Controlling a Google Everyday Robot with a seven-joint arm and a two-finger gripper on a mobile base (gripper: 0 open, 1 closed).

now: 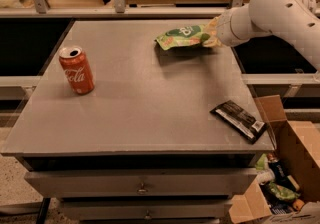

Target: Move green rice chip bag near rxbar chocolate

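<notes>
Jaws clamped on the green rice chip bag, gripper holding it aloft far right (shadow beneath); carrying step, seemingly: next, bring it nearward beside the rxbar chocolate.

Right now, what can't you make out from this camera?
All in the camera view:
Gripper: at the right end of the chip bag above the table, mostly hidden by bag and arm.
Chocolate bar: wrapper print too small to read.
Cardboard box: cut off by right and bottom edges.
</notes>
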